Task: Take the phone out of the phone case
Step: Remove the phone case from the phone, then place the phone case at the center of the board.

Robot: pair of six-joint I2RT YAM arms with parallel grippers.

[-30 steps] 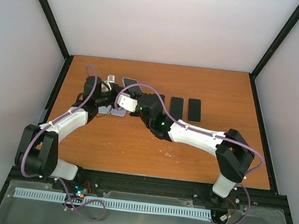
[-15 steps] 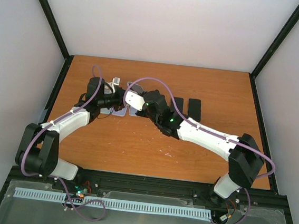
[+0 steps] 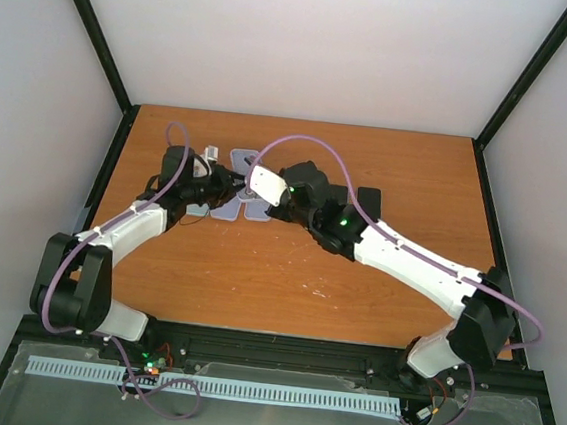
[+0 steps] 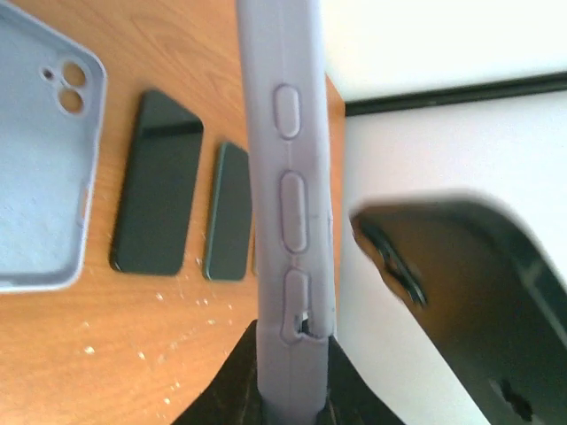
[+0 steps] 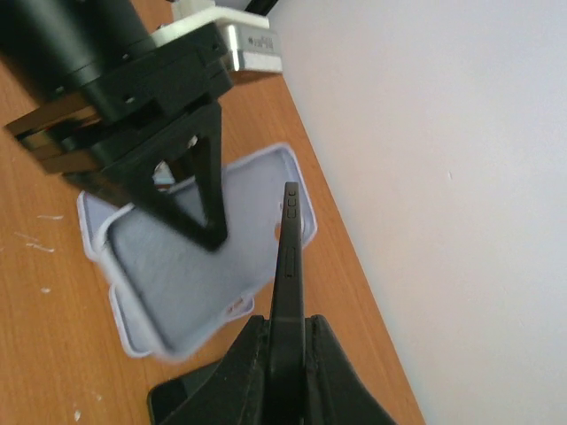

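Right wrist view: our right gripper (image 5: pixel 285 332) clamps the slim black phone (image 5: pixel 288 257) edge-up, at the wooden table's (image 5: pixel 35 266) eleven o'clock. Our left gripper (image 4: pixel 292 341) pinches the soft lavender silicone case (image 4: pixel 288 177). We judge the phone stiff and slick, best held by its flat faces.

- This is looking like a robotics lab test cell to me, and it's definitely not feeling like a home or a shop.
- Black frame posts (image 3: pixel 90 33) are holding up plain white panels (image 3: pixel 310 44), boxing in the wooden table (image 3: pixel 256 290) on three sides.
- A left arm (image 3: pixel 126 226) and a right arm (image 3: pixel 409 270) are sitting bolted to a black rail (image 3: pixel 280 353) along the near edge.
- Purple cables (image 3: pixel 310 145) are looping loose over both arms, and a slotted cable duct (image 3: pixel 206 387) is running across a bare metal sheet (image 3: pixel 64 402) below.
- Dark phones (image 4: pixel 158 181) are lying lined up in a neat row on the table.
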